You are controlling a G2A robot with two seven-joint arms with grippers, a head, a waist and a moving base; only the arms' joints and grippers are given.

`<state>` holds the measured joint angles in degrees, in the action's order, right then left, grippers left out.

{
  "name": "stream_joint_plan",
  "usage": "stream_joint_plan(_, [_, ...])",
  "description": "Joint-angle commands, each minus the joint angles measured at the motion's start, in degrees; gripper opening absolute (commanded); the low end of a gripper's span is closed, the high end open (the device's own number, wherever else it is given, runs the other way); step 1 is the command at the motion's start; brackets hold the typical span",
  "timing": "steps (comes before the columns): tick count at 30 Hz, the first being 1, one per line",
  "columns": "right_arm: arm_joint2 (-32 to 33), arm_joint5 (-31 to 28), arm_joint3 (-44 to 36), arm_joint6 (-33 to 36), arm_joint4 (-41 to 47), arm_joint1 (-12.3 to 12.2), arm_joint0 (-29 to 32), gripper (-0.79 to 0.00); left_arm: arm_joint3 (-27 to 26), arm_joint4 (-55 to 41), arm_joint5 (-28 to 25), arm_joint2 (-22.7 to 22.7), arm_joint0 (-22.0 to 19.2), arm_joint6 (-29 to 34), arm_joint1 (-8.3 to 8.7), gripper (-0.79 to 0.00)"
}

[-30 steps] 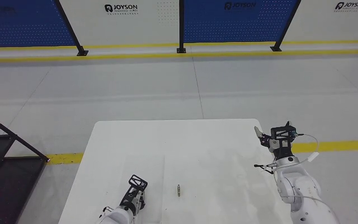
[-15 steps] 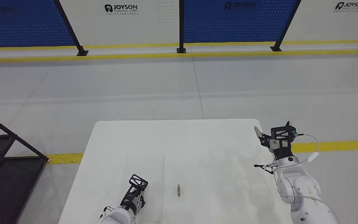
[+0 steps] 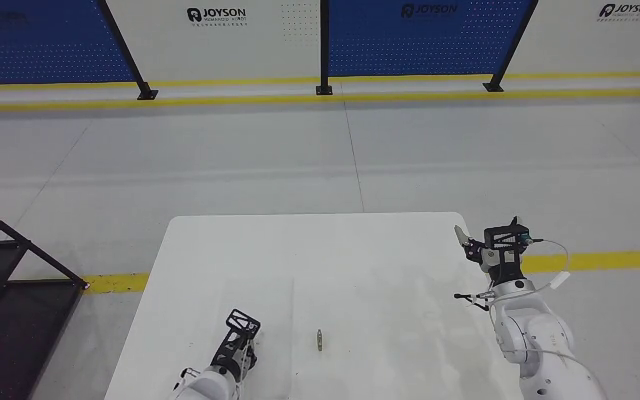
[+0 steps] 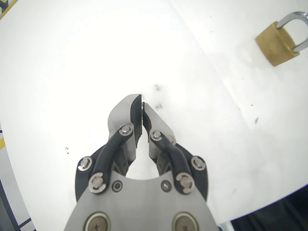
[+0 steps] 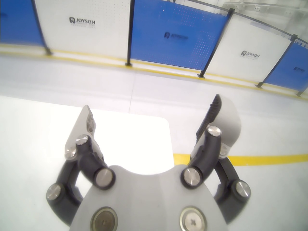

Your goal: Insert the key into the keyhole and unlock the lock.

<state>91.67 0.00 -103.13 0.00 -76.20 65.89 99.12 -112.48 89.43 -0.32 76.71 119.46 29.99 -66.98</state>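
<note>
Left wrist view: your left gripper point(image 4: 142, 102) is pinched nearly shut low over the table point(image 4: 72, 49), and I can't tell if a key's in there. The padlock point(image 4: 275, 46) stands upright nearby, untouched. Your right gripper point(image 5: 151, 106) hangs wide open and empty, probably parked clear.

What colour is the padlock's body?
The padlock body is brass-gold, its shackle silver; clearest in left wrist view.

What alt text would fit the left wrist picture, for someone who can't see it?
A metal robot hand, its two fingers closed together, hangs over a white table. A small brass padlock with a silver shackle stands on the table a little apart, untouched.
</note>
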Motion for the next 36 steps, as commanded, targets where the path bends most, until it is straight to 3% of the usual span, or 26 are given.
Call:
stream_joint_plan(1, [0.0,0.0,0.0,0.0,0.0,0.0,0.0,0.000,-0.6,-0.5,0.0,0.4,0.6,-0.9,0.04,-0.785])
stream_joint_plan(6, [0.0,0.0,0.0,0.0,0.0,0.0,0.0,0.000,-3.9,-3.9,-2.1,2.9,3.8,-8.4,0.34,-0.785])
stream_joint_plan(12, [0.0,0.0,0.0,0.0,0.0,0.0,0.0,0.000,-6.4,-6.7,-8.3,8.0,10.2,-26.2,1.10,-0.785])
stream_joint_plan(17, [0.0,0.0,0.0,0.0,0.0,0.0,0.0,0.000,-5.7,-10.3,-19.2,12.7,14.2,-43.4,1.88,-0.785])
stream_joint_plan(22, [-0.9,-1.5,-1.8,-0.9,-2.0,0.0,1.9,0.000,-2.6,-10.8,-27.5,15.8,15.2,-57.6,2.44,-0.785])
stream_joint_plan(28, [-5.7,-8.0,-6.9,-4.8,-11.4,-0.2,10.5,0.000,0.7,-10.2,-30.9,17.3,14.2,-63.9,2.79,-0.785])
stream_joint_plan(36, [-15.3,-16.1,-8.8,-7.9,-26.4,-0.7,17.5,0.000,0.7,-10.2,-30.9,17.3,14.2,-63.9,2.79,-0.785])
